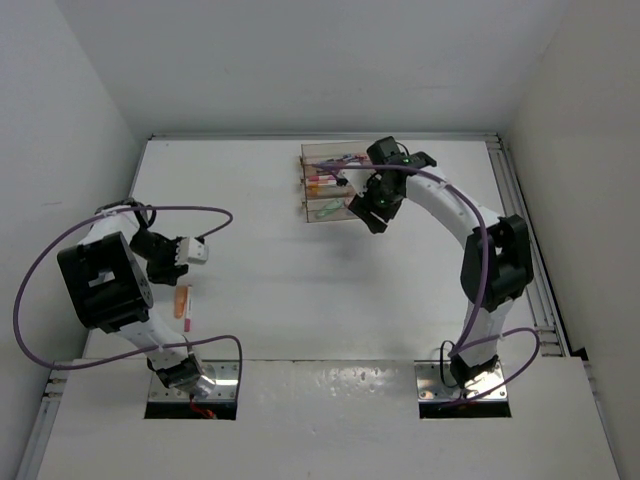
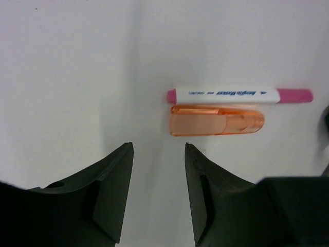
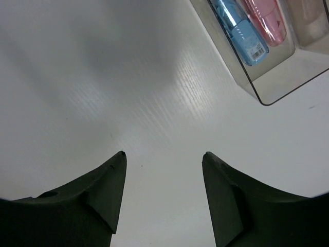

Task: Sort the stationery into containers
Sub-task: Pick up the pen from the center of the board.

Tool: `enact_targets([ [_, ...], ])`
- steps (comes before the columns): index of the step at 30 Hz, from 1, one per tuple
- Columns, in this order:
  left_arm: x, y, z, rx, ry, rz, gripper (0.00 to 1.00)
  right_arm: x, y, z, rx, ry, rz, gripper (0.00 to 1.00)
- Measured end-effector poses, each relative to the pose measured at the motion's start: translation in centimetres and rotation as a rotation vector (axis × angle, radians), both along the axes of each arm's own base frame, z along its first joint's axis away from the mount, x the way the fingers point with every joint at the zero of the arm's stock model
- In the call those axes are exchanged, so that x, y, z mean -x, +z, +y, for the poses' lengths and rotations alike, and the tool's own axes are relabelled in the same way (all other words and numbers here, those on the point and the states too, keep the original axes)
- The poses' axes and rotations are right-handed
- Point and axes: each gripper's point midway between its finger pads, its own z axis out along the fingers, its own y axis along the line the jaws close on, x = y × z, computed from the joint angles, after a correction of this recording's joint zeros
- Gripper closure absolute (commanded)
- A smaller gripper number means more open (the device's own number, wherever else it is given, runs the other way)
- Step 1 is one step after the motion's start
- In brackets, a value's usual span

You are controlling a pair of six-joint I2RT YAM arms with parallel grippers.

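Note:
A white marker with pink caps (image 2: 239,95) and a stubby orange piece (image 2: 216,120) lie side by side on the white table just beyond my left gripper (image 2: 159,145). That gripper is open and empty. In the top view they lie at the left (image 1: 182,301), below the left gripper (image 1: 168,272). The clear trays (image 1: 312,212) stand at the back centre and hold several pens and pieces. My right gripper (image 1: 372,220) is open and empty beside their right side. The right wrist view shows one tray's corner (image 3: 267,90) with a blue piece (image 3: 240,31) and a pink piece (image 3: 267,20), beyond the right gripper (image 3: 163,154).
White walls enclose the table on the left, back and right. A metal rail (image 1: 525,230) runs along the right edge. Purple cables loop off both arms.

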Motion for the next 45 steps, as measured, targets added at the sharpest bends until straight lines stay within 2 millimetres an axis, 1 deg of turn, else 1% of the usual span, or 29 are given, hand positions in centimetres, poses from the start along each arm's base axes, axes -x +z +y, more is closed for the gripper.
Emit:
enact_targets([
  [3, 0.8, -0.1, -0.4, 0.02, 0.115, 0.052, 0.48, 0.6, 0.1, -0.2, 0.0, 0.0, 0.005, 0.4],
  [6, 1.9, -0.6, -1.1, 0.044, 0.209, 0.105, 0.47, 0.8, 0.3, -0.5, -0.003, -0.005, 0.002, 0.4],
  [9, 2.9, -1.3, -1.5, 0.053, 0.29, 0.149, 0.49, 0.8, 0.4, -0.6, -0.007, -0.01, -0.001, 0.4],
  [10, 3.1, -1.6, -1.6, 0.052, 0.324, 0.163, 0.52, 0.7, 0.4, -0.7, -0.007, -0.013, -0.001, 0.4],
  [15, 3.7, -2.7, -1.3, 0.019, 0.468, 0.194, 0.52, 0.6, 0.4, -0.9, -0.008, -0.023, -0.001, 0.41],
  [19, 4.6, -3.4, -1.3, -0.003, 0.555, 0.218, 0.52, 0.6, 0.4, -1.1, -0.007, -0.026, 0.0, 0.41],
  [23, 4.3, -3.5, -1.0, -0.018, 0.629, 0.208, 0.53, 0.5, 0.4, -1.2, -0.007, -0.03, 0.0, 0.41],
  [26, 3.8, -3.6, -0.7, -0.031, 0.687, 0.195, 0.57, 0.5, 0.4, -1.2, -0.007, -0.03, -0.001, 0.41],
  [27, 3.7, -3.6, -0.5, -0.036, 0.711, 0.19, 0.6, 0.5, 0.4, -1.2, -0.007, -0.03, -0.001, 0.41],
  [28, 3.5, -3.6, -0.4, -0.041, 0.731, 0.184, 0.61, 0.5, 0.4, -1.2, -0.007, -0.03, -0.001, 0.41],
  [29, 3.1, -3.7, 0.0, -0.051, 0.757, 0.171, 0.63, 0.5, 0.4, -1.2, -0.007, -0.03, -0.001, 0.41],
  [32, 1.5, -3.7, 1.1, -0.079, 0.817, 0.115, 0.63, 0.6, 0.3, -1.2, -0.005, -0.03, 0.001, 0.41],
  [36, -1.9, -3.6, 2.6, -0.103, 0.888, 0.032, 0.62, 0.6, 0.3, -1.3, 0.0, -0.032, 0.001, 0.41],
  [38, -3.7, -3.6, 2.8, -0.096, 0.899, 0.006, 0.68, 0.6, 0.3, -1.4, 0.001, -0.033, 0.0, 0.41],
  [39, -4.5, -3.5, 2.7, -0.085, 0.898, -0.003, 0.72, 0.6, 0.3, -1.4, 0.003, -0.033, 0.0, 0.41],
  [40, -5.4, -3.4, 2.5, -0.071, 0.889, -0.012, 0.81, 0.5, 0.3, -1.4, 0.004, -0.034, -0.001, 0.41],
  [42, -6.9, -3.3, 1.7, -0.04, 0.865, -0.027, 0.89, 0.5, 0.2, -1.5, 0.007, -0.035, -0.001, 0.42],
  [45, -9.0, -3.1, -0.3, 0.02, 0.786, -0.041, 0.95, 0.4, 0.3, -1.6, 0.011, -0.043, -0.004, 0.44],
])
